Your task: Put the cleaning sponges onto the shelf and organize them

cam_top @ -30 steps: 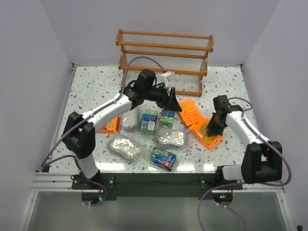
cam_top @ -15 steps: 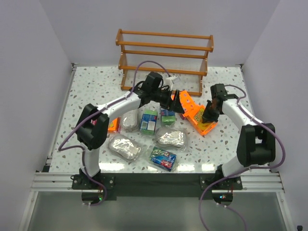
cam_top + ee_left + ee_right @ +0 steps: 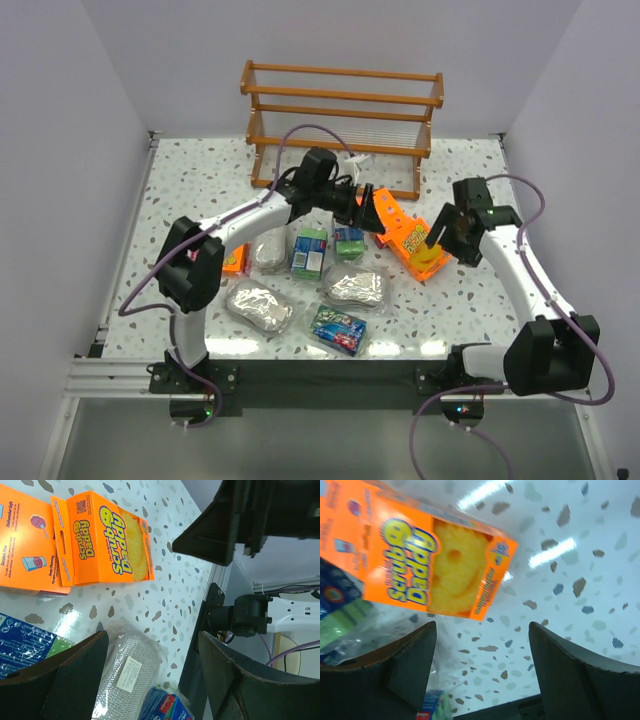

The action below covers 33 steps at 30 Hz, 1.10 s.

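Note:
The shelf stands at the back of the table. Two flat orange sponge packs lie side by side right of centre: one face up, the other back side up. My right gripper hovers open just above and right of the face-up pack, nothing between its fingers. My left gripper is open at the left edge of these packs, holding nothing. A third orange pack lies far left, partly under the left arm.
Three green/blue boxy packs and three silvery wrapped packs crowd the table's middle and front.
My right gripper carried the orange pack up and left, then opened and let it go on the table, drawing back to the right. The left arm reached further right, staying open.

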### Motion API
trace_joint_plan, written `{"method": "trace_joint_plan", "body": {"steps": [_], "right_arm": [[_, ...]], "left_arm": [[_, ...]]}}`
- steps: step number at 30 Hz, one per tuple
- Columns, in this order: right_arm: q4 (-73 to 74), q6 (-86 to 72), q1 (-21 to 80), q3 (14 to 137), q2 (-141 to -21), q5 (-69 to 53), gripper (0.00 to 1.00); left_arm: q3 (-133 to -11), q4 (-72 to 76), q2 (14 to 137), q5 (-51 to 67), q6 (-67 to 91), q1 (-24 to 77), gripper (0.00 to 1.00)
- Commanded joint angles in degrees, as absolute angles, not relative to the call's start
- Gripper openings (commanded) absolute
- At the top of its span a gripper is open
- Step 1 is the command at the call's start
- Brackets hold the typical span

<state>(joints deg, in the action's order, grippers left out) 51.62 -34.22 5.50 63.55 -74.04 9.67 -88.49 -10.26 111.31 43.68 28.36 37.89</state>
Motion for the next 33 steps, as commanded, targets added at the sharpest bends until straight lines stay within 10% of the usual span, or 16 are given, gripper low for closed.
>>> {"method": "trace_joint_plan", "body": {"steps": [1,33], "right_arm": [[54.2,-39.2,5.1,56.8,-71.9,13.3,0.78],[25.7,-48.3,0.1,39.3,-69.1,3.3,0.65]], "left_arm": [[-87.4,-7.7,106.4,45.1,29.3,37.4,0.78],[-80.9,-13.2,99.6,44.0,24.9,36.4,0.78]]}}
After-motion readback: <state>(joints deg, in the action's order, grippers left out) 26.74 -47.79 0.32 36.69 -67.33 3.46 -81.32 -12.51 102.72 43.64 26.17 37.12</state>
